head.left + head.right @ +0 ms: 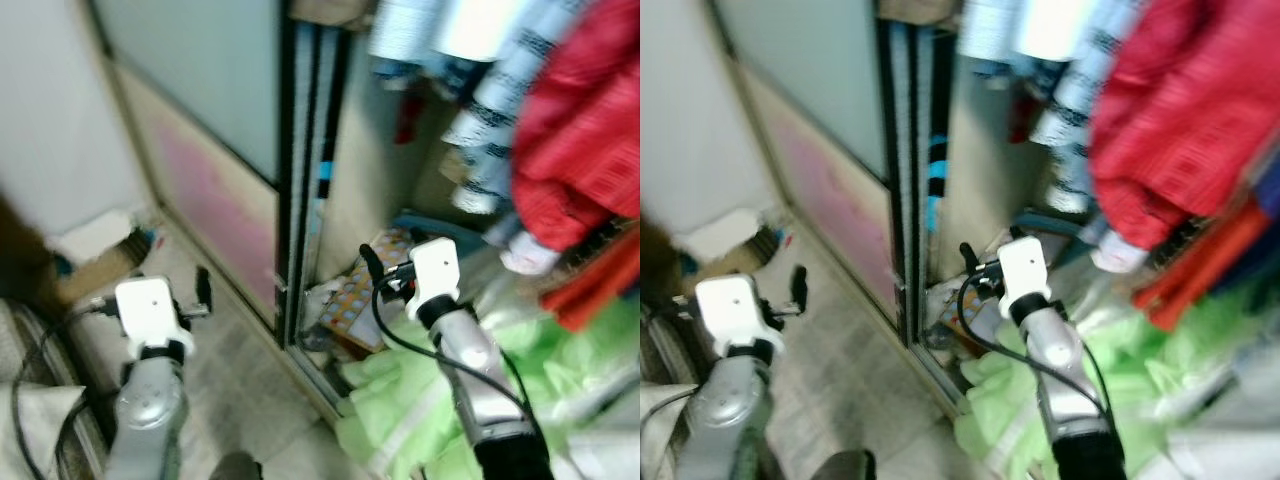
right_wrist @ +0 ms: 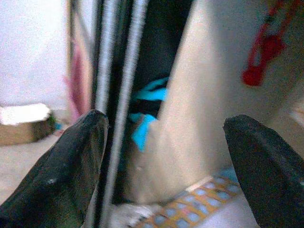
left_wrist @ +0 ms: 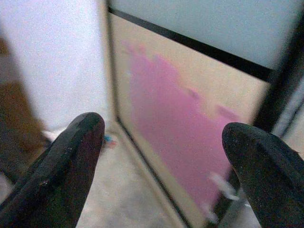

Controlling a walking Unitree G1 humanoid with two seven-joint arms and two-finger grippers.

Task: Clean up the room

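Head views are blurred. An open wardrobe point(image 1: 360, 190) is seen ahead, with a sliding door point(image 1: 215, 170) on the left: frosted grey panel above, beige panel with a pink patch point(image 3: 171, 123) below, black frame. Clothes hang inside on the right, far side: a red garment point(image 1: 585, 130) and white-and-dark striped garments point(image 1: 500, 100) beside it. A pile of light green fabric point(image 1: 400, 400) is spread on the wardrobe floor, near and to the right. A patterned item with orange and blue squares point(image 1: 355, 295) lies just left of the green pile, near the door track. A blue tub point(image 1: 440, 225) can be made out behind it, details unclear. A small red thing point(image 2: 261, 57) hangs against the beige inner wall.

The right gripper point(image 1: 375, 268) is held over the patterned item at the wardrobe opening; in the right wrist view its fingers point(image 2: 71, 175) are spread wide apart with nothing between them. A bright blue piece point(image 2: 145, 121) is seen in the dark gap beside the door rails.

The left gripper point(image 1: 203, 290) is held out over the tiled floor point(image 1: 240, 390) in front of the sliding door; its fingers point(image 3: 61, 175) are also wide apart and empty, pointed at the pink patch.

On the far left, a white-topped cardboard box point(image 1: 95, 250) sits on the floor by the white wall. A grey cushion-like thing with a black cable point(image 1: 30, 400) is at the near left edge.
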